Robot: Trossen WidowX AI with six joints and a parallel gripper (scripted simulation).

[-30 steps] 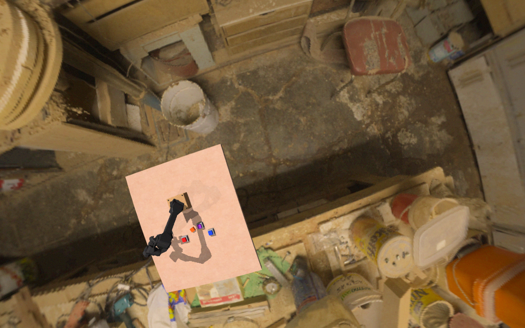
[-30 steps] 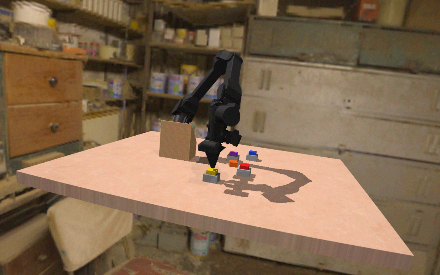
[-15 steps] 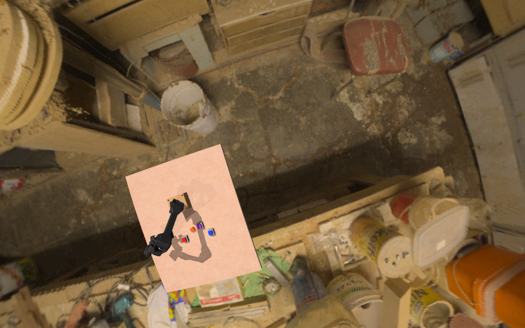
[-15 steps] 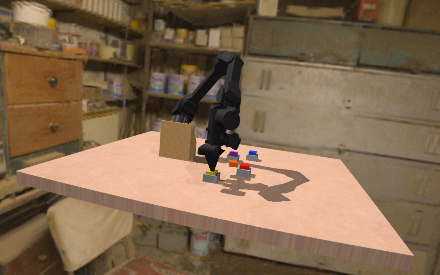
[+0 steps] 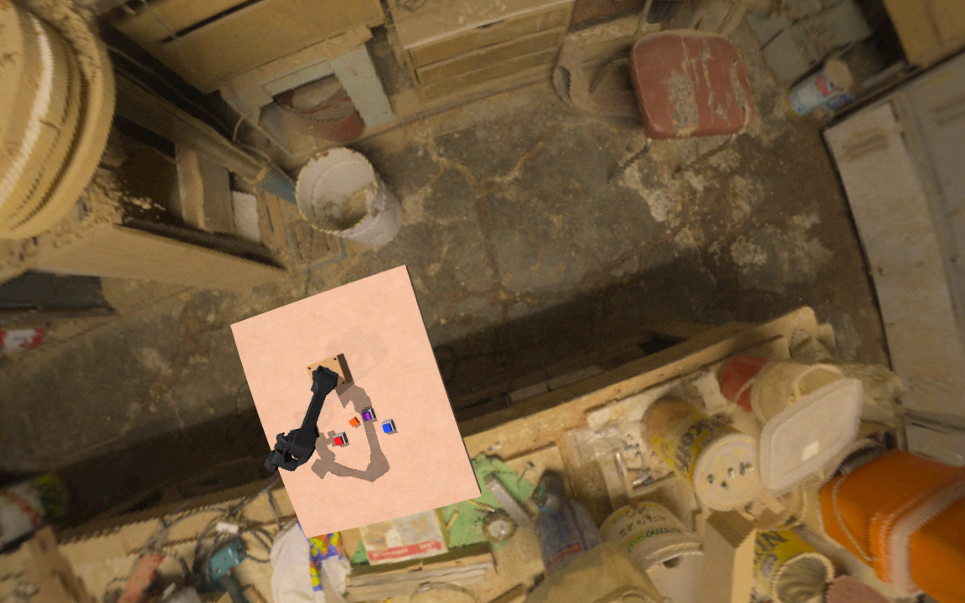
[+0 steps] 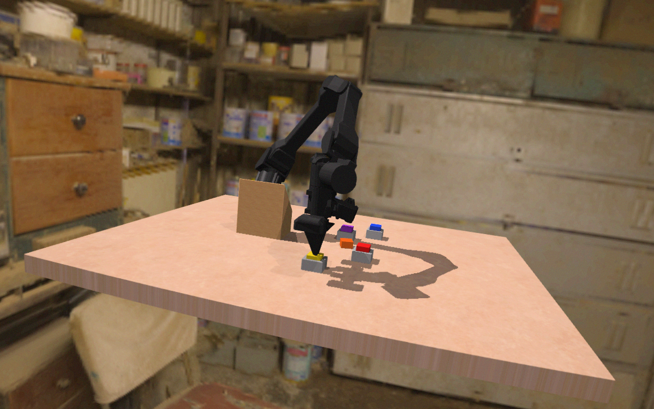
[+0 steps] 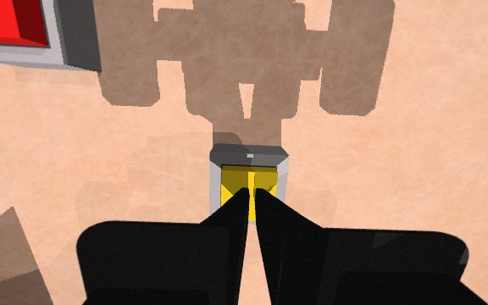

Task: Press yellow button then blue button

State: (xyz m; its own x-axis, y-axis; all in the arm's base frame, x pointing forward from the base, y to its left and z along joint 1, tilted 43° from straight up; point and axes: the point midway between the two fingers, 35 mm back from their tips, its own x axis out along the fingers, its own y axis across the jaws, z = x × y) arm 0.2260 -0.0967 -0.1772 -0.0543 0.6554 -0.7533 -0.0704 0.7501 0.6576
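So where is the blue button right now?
In the exterior view the blue button sits at the far right of the cluster, right beside the purple button and behind the red button, well away from the gripper.

Matte black arm (image 6: 338, 133), tapered pincer (image 6: 314, 247)

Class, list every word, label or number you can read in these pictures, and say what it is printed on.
None can be read.
Buttons, orange block, claw: no markings.
Cans beside the table, top view: lettering too blurred.
Shelf tins, exterior view: labels too blurred.
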